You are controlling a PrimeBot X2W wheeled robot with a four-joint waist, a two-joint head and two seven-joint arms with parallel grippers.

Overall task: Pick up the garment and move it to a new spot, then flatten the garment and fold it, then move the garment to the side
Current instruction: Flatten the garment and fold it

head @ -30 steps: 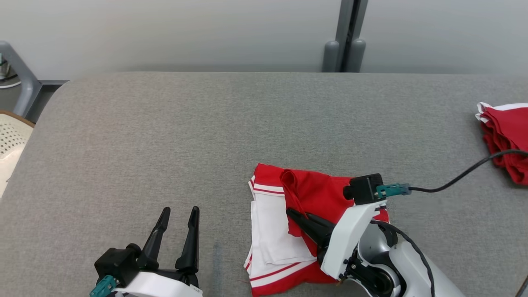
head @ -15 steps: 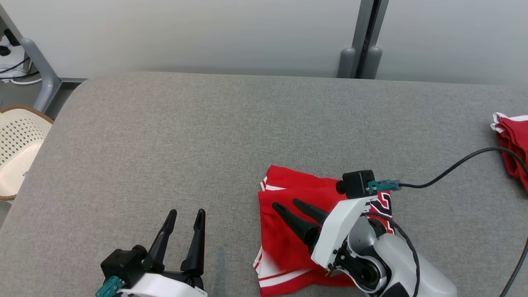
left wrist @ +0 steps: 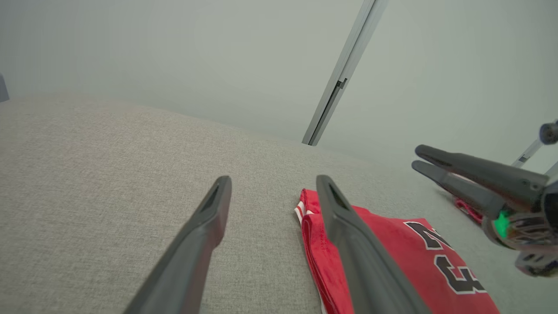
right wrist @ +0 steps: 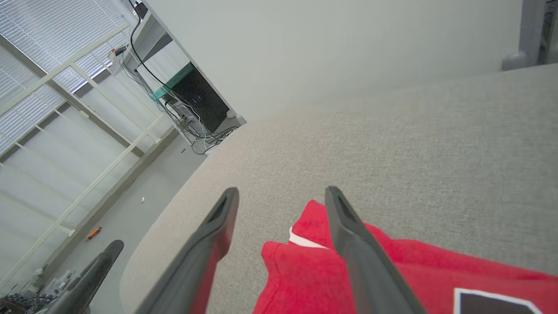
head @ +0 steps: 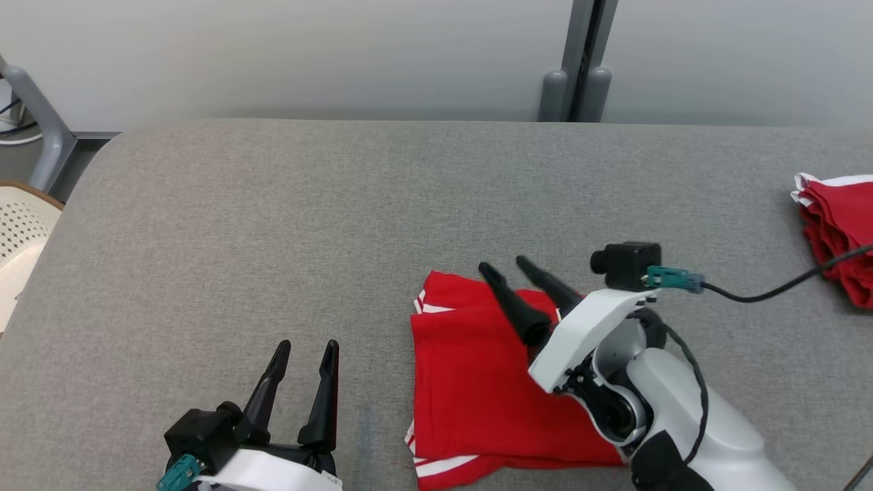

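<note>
The right gripper [head: 503, 264] has released the folded red jersey [head: 470, 382], fingers now spread above it. Its black numerals [left wrist: 457, 272] read 23; it lies slightly longer near-to-far. The left gripper [head: 308, 346] is spread and empty.

This is looking like a robotics lab or test room rather than a home. A grey cloth-covered table [head: 273, 225] is filling the middle of the head view, standing against a bare pale wall [head: 273, 54] with a grey post [head: 576, 61] at upper centre. The left gripper [head: 308, 343] and right gripper [head: 502, 263] are hanging over it. In the upper left of the right wrist view, window blinds [right wrist: 39, 39] are hanging, and a dark computer case [right wrist: 198, 98] is standing beside tangled cables [right wrist: 192, 135] on a bare floor [right wrist: 130, 192].
</note>
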